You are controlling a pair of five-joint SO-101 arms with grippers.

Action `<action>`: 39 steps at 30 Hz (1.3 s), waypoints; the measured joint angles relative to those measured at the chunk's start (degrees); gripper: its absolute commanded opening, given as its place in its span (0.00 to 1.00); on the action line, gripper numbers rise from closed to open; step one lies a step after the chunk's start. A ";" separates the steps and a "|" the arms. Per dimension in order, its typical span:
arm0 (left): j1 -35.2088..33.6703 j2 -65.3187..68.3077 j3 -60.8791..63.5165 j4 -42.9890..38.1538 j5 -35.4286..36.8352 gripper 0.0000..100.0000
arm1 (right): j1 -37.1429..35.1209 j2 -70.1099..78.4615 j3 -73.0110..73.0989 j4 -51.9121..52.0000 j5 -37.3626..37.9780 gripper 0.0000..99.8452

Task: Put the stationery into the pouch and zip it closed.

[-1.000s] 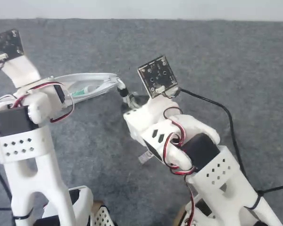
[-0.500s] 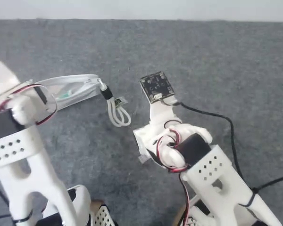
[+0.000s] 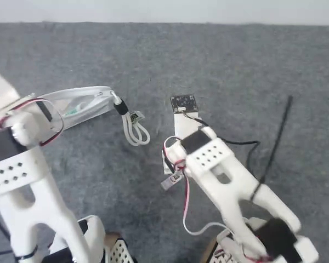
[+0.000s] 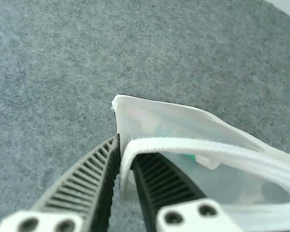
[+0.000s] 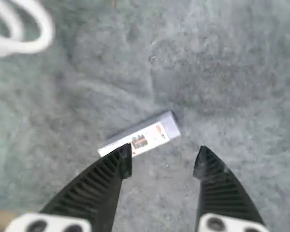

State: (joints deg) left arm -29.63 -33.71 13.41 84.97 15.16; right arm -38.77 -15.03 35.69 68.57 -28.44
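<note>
Nearly there: your left hand (image 4: 123, 151) pinches one end of the pouch (image 4: 203, 126), stationery (image 4: 163, 129) already inside, while your right hand (image 5: 162, 162) hangs spread over a white labelled bar (image 5: 141, 135) lying unpacked on the table (image 5: 232, 58).

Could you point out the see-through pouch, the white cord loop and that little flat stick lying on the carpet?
pouch (image 4: 193, 123), left wrist view, on its translucent side wall.
white cord loop (image 5: 48, 30), right wrist view, on the cord's bend.
flat stick (image 5: 145, 137), right wrist view, on its printed middle.
</note>
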 measured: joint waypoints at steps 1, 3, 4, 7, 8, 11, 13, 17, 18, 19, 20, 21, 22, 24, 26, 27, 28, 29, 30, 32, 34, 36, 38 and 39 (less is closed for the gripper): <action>0.00 0.00 0.00 0.00 0.00 0.01 | 0.00 1.67 0.00 -1.05 -0.44 0.21; 0.00 0.00 0.00 0.00 0.00 0.01 | 0.00 4.92 -0.09 -3.34 -0.88 0.21; 0.00 0.00 0.00 0.00 0.00 0.01 | 0.00 6.42 -0.09 -4.40 -1.05 0.21; 0.00 0.00 0.00 0.00 0.00 0.01 | 0.00 10.20 -0.09 -6.95 -1.41 0.21; 0.00 0.00 0.00 0.00 0.00 0.01 | 0.00 10.99 -0.09 -7.74 -1.67 0.21; 0.00 0.00 0.00 0.00 0.00 0.01 | 0.00 12.92 -0.18 -9.67 -3.43 0.21; 0.00 0.00 0.00 0.00 0.00 0.01 | 0.00 13.71 -0.18 -10.11 -3.87 0.21; 0.00 0.00 0.00 0.00 0.00 0.01 | 0.00 15.65 -0.18 -10.37 -4.04 0.20; 0.00 0.00 0.00 0.00 0.00 0.01 | 0.00 16.09 -0.18 -10.37 -4.04 0.18; 0.00 0.00 0.00 0.00 0.00 0.01 | 0.00 16.53 -0.26 -10.46 -4.04 0.15; 0.00 0.00 0.00 0.00 0.00 0.01 | 0.00 16.79 -0.62 -10.37 -4.04 0.11; 0.00 0.00 0.00 0.00 0.00 0.01 | 0.09 16.79 -0.62 -10.37 -4.04 0.08; 0.00 0.00 0.00 0.00 0.00 0.01 | 0.26 16.79 -0.62 -10.37 -4.04 0.06; 0.00 0.00 0.00 0.00 0.00 0.01 | 0.44 16.79 -0.62 -10.37 -4.04 0.01; 0.00 0.00 0.00 0.00 0.00 0.01 | 0.62 16.79 -0.62 -10.37 -4.04 0.01; 0.00 0.00 0.00 0.00 0.00 0.01 | 0.70 16.79 -0.62 -10.37 -4.04 0.01; 0.00 0.00 0.00 0.00 0.00 0.01 | 0.70 16.70 -0.62 -10.37 -3.96 0.01; 0.00 0.00 0.00 0.00 0.00 0.01 | 0.70 16.18 -0.62 -10.37 -3.60 0.01; 0.00 0.00 0.00 0.00 0.00 0.01 | 0.70 15.56 -0.62 -10.37 -3.25 0.01; 0.00 0.00 0.00 0.00 0.00 0.01 | 0.70 13.36 -0.62 -10.37 -2.55 0.01; 0.00 0.00 0.00 0.00 0.00 0.01 | 0.70 11.08 -0.62 -10.37 -1.49 0.01; 0.00 0.00 0.00 0.00 0.00 0.01 | 0.62 9.23 -0.62 -10.37 0.26 0.01; 0.00 0.00 0.00 0.00 0.00 0.01 | 0.62 8.18 -0.62 -10.37 3.25 0.01; 0.00 0.00 0.00 0.00 0.00 0.01 | 0.62 8.00 -0.62 -10.37 4.84 0.01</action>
State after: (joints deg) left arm -29.63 -33.71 13.41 84.97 15.16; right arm -38.15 -7.03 35.08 58.20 -23.60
